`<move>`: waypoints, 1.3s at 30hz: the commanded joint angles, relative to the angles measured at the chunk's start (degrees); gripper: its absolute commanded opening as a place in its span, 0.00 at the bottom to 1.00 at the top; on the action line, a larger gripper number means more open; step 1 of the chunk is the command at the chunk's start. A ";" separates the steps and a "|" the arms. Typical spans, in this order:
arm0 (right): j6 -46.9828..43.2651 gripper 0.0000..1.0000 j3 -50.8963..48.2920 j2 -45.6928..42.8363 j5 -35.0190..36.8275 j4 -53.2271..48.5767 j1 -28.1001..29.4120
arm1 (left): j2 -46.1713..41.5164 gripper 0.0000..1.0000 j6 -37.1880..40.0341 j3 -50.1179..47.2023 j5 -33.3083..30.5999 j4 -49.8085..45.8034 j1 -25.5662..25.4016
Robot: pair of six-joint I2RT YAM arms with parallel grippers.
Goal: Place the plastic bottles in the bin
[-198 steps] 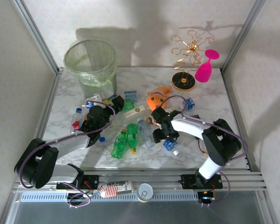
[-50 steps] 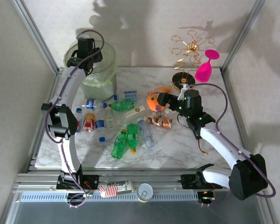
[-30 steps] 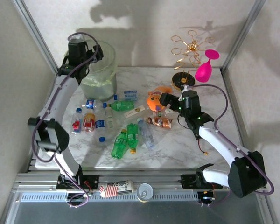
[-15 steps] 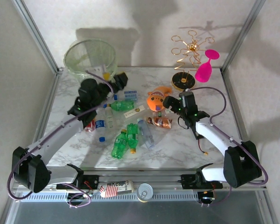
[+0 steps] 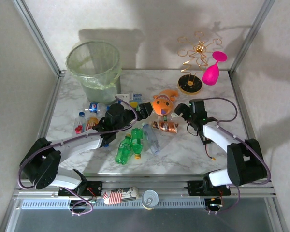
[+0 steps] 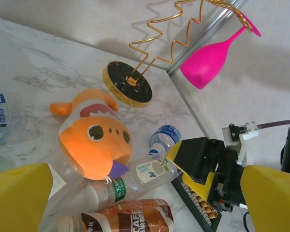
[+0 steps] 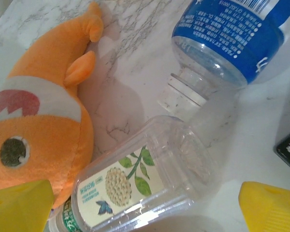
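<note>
At the far left stands the bin (image 5: 97, 79); whether any bottle lies inside its liner cannot be told. In front of it, the plastic bottles (image 5: 130, 145) are scattered across the marble table (image 5: 217, 104): a small group near the left edge, two green ones mid-table, and a brown-labelled bottle (image 5: 165, 126) just beside the orange fish toy (image 5: 162, 103). The left gripper (image 5: 144, 110) hangs wide open and empty near the toy. The right gripper (image 5: 181, 110), equally wide and empty, faces a clear bottle (image 7: 135, 188). Most of the job looks undone.
</note>
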 commanded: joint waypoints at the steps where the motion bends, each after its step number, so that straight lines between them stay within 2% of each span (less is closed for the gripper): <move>1: 3.46 0.99 0.62 3.13 -2.59 4.16 -0.49 | -0.04 0.99 -1.52 -0.23 -3.06 3.95 -0.15; 8: 8.24 0.96 -0.44 8.33 -5.48 11.10 -1.71 | -0.88 1.00 -1.26 -1.09 -4.81 3.40 -0.15; 19: 11.20 0.94 -0.79 12.28 -7.08 15.08 -1.72 | -3.05 1.00 -0.42 -2.88 -7.66 1.43 -0.16; 23: 12.98 0.99 -2.20 11.23 -8.28 15.45 -1.63 | -2.87 1.00 -0.38 -2.86 -7.95 1.69 -0.15; 33: 15.60 0.99 -7.81 2.08 -6.53 12.00 0.46 | -1.64 1.00 -0.38 -3.05 -8.68 2.22 -0.17; 39: 16.76 0.99 -5.69 5.31 -7.08 14.46 2.04 | -1.19 1.00 -0.47 -2.95 -8.49 2.50 -0.15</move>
